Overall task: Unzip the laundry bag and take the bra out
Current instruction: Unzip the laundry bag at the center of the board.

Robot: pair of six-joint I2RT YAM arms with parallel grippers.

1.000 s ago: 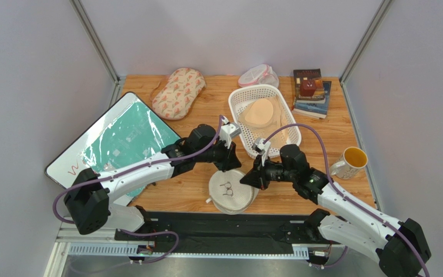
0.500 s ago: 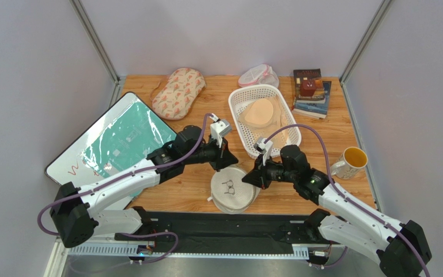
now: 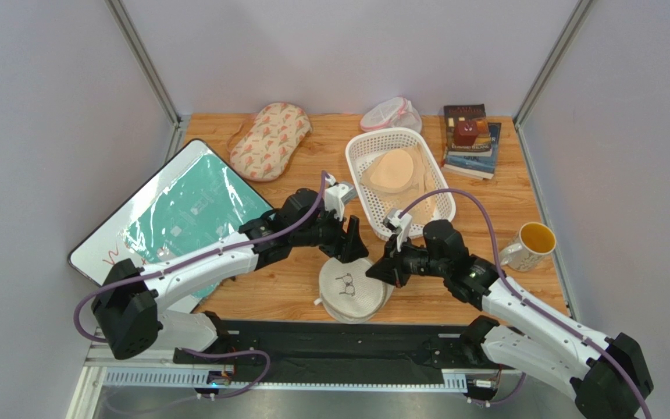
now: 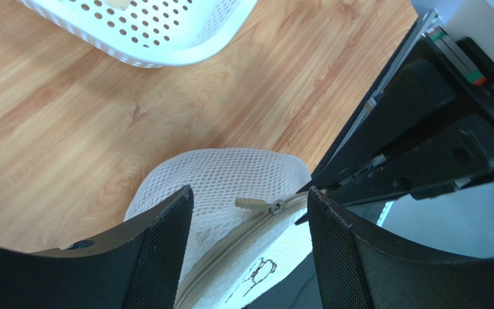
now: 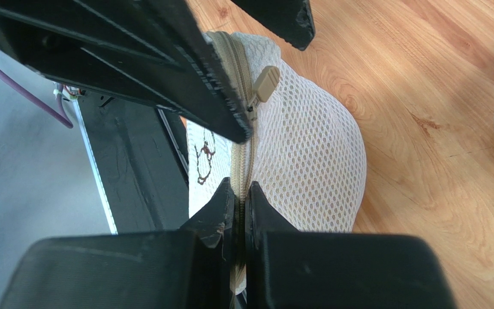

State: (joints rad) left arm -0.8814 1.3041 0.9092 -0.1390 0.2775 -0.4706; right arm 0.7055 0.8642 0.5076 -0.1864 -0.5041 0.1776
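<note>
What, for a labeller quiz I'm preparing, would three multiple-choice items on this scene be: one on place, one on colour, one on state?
1. Where on the table does the bag lie?
A. far left corner
B. near edge, between the left tool and the right tool
C. far right corner

2. What colour is the zip pull?
A. red
B. beige
C. black

3. How does the left tool stand?
A. shut on the pull
B. out of view
C. open, one finger on either side of the pull

Answers:
1. B: the top view shows the bag by the near edge with a tool at each side.
2. B: both wrist views show a beige tab.
3. C: the left wrist view shows its fingers apart, with the pull in the gap.
</note>
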